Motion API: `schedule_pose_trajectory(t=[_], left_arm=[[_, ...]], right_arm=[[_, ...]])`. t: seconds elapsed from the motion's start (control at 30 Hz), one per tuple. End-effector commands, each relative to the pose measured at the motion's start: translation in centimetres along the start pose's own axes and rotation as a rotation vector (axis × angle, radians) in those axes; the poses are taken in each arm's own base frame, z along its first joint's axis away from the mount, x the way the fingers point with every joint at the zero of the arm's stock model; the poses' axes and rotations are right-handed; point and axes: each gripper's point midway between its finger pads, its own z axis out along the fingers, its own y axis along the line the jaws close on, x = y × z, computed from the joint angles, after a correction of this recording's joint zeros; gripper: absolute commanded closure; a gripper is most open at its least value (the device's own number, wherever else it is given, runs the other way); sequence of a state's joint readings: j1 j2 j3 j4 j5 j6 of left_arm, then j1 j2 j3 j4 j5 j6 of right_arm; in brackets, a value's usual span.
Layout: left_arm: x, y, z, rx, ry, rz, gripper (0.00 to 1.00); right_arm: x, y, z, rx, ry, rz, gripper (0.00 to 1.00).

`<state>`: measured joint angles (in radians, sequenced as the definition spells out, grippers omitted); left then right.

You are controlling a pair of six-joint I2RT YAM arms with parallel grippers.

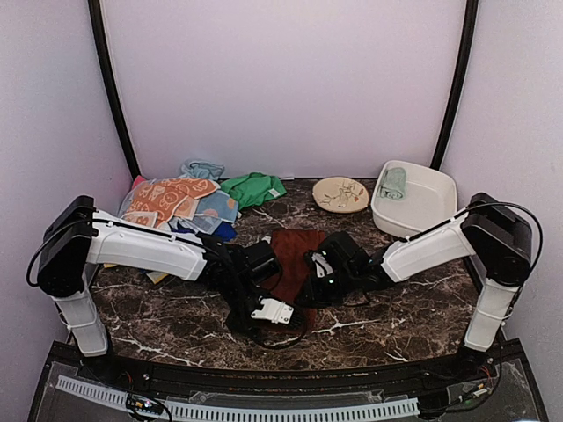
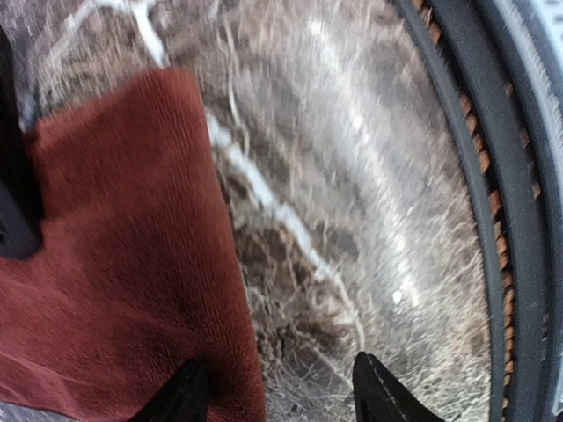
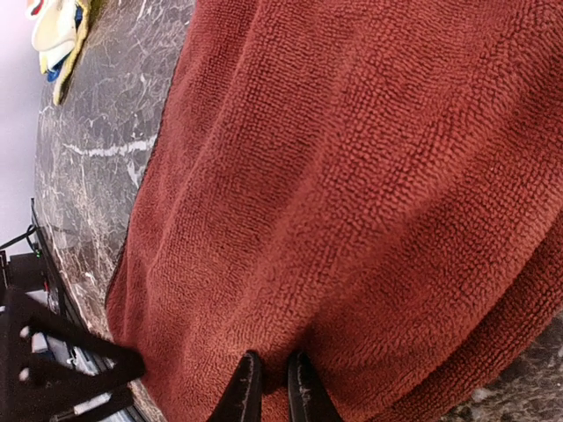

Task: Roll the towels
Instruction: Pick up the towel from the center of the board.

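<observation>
A dark maroon towel [image 1: 295, 251] lies flat on the marble table between my two grippers. My right gripper [image 3: 274, 391] has its fingers nearly together, pinching a small fold of the maroon towel [image 3: 352, 176] near its edge. My left gripper [image 2: 281, 396] stands open across the near side edge of the maroon towel [image 2: 114, 246]: one fingertip [image 2: 186, 394] over the cloth, the other over bare marble. From above, the left gripper [image 1: 281, 297] and right gripper [image 1: 310, 280] sit at the towel's near end. A pale mint-green towel [image 1: 393, 183] lies rolled in the white bin [image 1: 435, 189].
A heap of patterned, blue and green towels [image 1: 189, 200] sits at the back left. A round beige plate [image 1: 341, 194] lies beside the white bin at the back right. The table's dark front rim [image 2: 519, 220] runs close to the left gripper.
</observation>
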<state>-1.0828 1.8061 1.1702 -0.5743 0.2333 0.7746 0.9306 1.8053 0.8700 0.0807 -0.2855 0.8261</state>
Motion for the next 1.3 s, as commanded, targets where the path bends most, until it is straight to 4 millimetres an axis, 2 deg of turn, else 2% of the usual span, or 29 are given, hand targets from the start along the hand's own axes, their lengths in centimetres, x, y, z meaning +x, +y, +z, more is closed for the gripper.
schedule_pose_trajectory(t=[0.0,0.17,0.37,0.5,0.6,0.67,0.73,0.87,1.0,1.1,1.17,1.23,1.27], left_arm=[[1.6,0.8,0.6,-0.068,0.044,0.004,0.44],[2.1,1.2,0.5,-0.090,0.045,-0.013,0.45],[2.3,1.9,-0.5,-0.103,0.039,-0.027,0.45],[2.1,1.8,-2.0,-0.097,0.011,-0.036,0.41],[1.8,1.6,-3.4,-0.075,-0.044,-0.060,0.31],[1.7,1.2,-3.9,-0.039,-0.087,-0.073,0.22],[2.0,0.8,-3.6,-0.022,-0.097,-0.065,0.21],[2.1,1.0,-2.6,-0.010,-0.093,-0.072,0.27],[1.2,1.3,-2.3,0.015,-0.108,-0.081,0.32],[1.4,1.4,-1.9,0.016,-0.098,-0.077,0.34],[1.7,1.4,-1.5,0.019,-0.085,-0.077,0.35],[1.9,1.5,-1.0,0.022,-0.077,-0.085,0.39],[2.0,1.6,-0.8,0.021,-0.073,-0.089,0.40]], right_arm=[[1.5,-0.7,0.7,0.009,0.037,0.040,0.86],[1.6,-0.5,0.0,0.001,0.026,0.031,0.86],[1.5,-0.4,-0.3,0.015,0.032,0.009,0.84],[1.2,-0.3,-0.6,0.033,0.033,-0.016,0.83],[0.4,0.2,-1.5,0.044,0.007,-0.054,0.80],[-0.2,0.8,-2.5,0.050,-0.024,-0.091,0.72],[-1.1,1.5,-4.1,0.043,-0.072,-0.127,0.64],[-1.8,2.0,-7.2,0.052,-0.159,-0.169,0.51],[-1.6,1.5,-9.0,0.094,-0.191,-0.206,0.47],[-2.1,1.7,-11.5,0.150,-0.306,-0.295,0.40],[-2.9,1.7,-14.2,0.190,-0.403,-0.322,0.26],[-3.9,1.4,-16.8,0.215,-0.509,-0.296,0.02],[-4.5,1.0,-18.2,0.234,-0.576,-0.260,0.00]])
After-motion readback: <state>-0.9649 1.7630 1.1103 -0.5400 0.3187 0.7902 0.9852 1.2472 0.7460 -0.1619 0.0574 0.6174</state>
